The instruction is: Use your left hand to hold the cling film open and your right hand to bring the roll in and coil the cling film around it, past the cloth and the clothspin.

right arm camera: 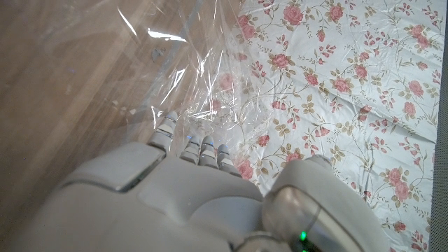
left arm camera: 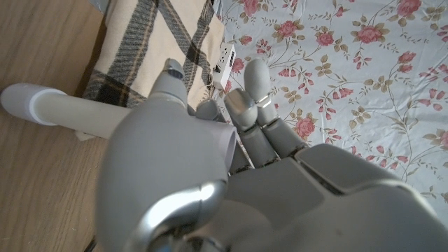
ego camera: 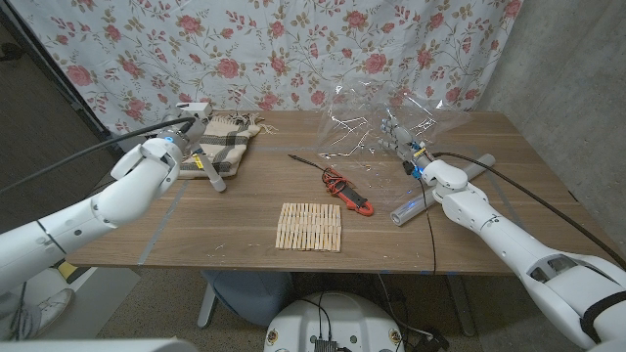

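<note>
Nearest the robot on the brown wooden table [ego camera: 225, 240], a flat rectangular block of pale wooden clothespins [ego camera: 310, 227] is lying in tight rows, its ridged surface facing up. Just beyond it, a red and black clamp-shaped meter [ego camera: 351, 192] is resting with thin black leads trailing away toward the left. To the right, a short grey tube with a pale end [ego camera: 410, 206] is lying at an angle beside the white right forearm. The left hand [ego camera: 186, 137] is holding a long, smooth, light grey roll [ego camera: 210, 176], its fingers [left arm camera: 255, 84] curled around one end while the rest of the cylinder is slanting down to the tabletop; in the left wrist view the roll [left arm camera: 66, 110] is passing across the edge of the cloth. That beige and dark-striped checked cloth [ego camera: 225, 137] is lying folded and rumpled behind the left hand, with a fringed edge. Across the table, the right hand [ego camera: 401, 137] is raised and open by a thin, transparent, crinkled sheet of cling film [ego camera: 377, 122], which is billowing up and catching bright glints of light; its fingertips [right arm camera: 199, 147] are pressing into the glossy film [right arm camera: 175, 77]. Farthest back, a white curtain printed with red roses [ego camera: 293, 49] is hanging.
</note>
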`<act>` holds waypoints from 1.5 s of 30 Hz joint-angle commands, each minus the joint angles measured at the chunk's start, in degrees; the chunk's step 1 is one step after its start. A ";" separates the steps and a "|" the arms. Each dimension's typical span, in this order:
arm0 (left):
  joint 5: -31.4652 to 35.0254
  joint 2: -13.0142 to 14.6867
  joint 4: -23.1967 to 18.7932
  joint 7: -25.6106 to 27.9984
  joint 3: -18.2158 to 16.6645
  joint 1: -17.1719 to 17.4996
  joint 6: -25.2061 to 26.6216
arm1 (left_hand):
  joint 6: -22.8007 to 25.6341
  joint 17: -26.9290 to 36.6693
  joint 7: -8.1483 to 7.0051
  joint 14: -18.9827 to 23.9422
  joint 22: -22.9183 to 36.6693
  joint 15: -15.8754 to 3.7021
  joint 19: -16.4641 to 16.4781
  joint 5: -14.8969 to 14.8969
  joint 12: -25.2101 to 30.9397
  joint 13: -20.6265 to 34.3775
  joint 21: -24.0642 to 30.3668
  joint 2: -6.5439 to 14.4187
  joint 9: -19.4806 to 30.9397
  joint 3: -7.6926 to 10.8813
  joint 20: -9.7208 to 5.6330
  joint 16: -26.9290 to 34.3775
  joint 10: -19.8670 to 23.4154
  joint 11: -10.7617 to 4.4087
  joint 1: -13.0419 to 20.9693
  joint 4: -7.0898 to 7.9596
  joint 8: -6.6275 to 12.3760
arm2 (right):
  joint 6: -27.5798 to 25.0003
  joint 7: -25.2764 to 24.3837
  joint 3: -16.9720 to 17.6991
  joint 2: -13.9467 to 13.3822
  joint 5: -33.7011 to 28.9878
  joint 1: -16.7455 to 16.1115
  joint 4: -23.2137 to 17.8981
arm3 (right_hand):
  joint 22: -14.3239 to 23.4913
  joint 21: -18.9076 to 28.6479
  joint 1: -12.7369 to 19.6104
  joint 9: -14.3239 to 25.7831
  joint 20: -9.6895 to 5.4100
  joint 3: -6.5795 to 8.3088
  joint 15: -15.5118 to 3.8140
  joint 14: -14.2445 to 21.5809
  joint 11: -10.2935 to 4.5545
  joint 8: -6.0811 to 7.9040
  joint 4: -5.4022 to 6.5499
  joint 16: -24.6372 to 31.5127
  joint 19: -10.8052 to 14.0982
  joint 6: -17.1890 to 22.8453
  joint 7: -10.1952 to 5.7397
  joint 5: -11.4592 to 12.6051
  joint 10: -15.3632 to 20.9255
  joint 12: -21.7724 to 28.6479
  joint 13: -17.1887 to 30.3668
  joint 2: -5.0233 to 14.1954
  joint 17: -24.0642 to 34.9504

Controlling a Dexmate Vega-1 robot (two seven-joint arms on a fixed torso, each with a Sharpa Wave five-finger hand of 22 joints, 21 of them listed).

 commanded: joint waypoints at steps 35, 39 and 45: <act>-37.19 -7.12 -0.53 3.89 -2.18 -9.16 3.26 | -3.92 0.30 -0.17 0.88 3.53 -0.35 1.72 36.34 15.70 2.11 1.62 -12.61 7.45 48.66 -0.39 2.62 -0.66 0.20 -13.72 -1.27 25.62 | 0.23 0.12 0.02 0.25 -0.01 0.52 0.80 | 0.23 0.33 0.44 0.09 -0.19 0.49 -0.17 -0.39 0.06 0.03 -0.26 0.27 0.02 -0.11 -0.01 -0.27 -0.14 0.25 0.18 0.76 -0.01; -44.46 -7.18 -0.43 13.99 -6.51 -4.51 0.95 | 3.21 0.04 -0.30 7.83 12.50 -0.23 6.56 29.79 15.80 2.19 1.67 -11.91 7.91 42.01 -1.81 1.78 5.63 0.15 -7.91 -0.33 26.30 | 0.11 0.09 -0.06 0.07 -0.22 0.59 0.62 | 0.23 0.32 0.44 0.09 -0.16 0.53 -0.17 -0.39 -0.04 0.03 -0.27 0.27 0.01 -0.09 -0.01 -0.29 -0.14 0.25 0.18 0.79 -0.01; -52.77 -6.88 0.03 21.81 -8.91 -0.96 -2.06 | 6.44 0.33 0.07 10.14 17.50 -0.15 8.43 30.59 15.77 2.24 1.00 -12.35 7.99 42.49 -1.95 0.88 8.98 0.11 -7.37 -0.52 26.26 | -0.35 -0.04 -0.14 -0.12 -0.32 0.56 0.14 | 0.23 0.33 0.44 0.09 -0.20 0.55 -0.20 -0.41 0.06 0.02 -0.30 0.26 0.02 -0.12 -0.02 -0.30 -0.14 0.25 0.18 0.81 -0.01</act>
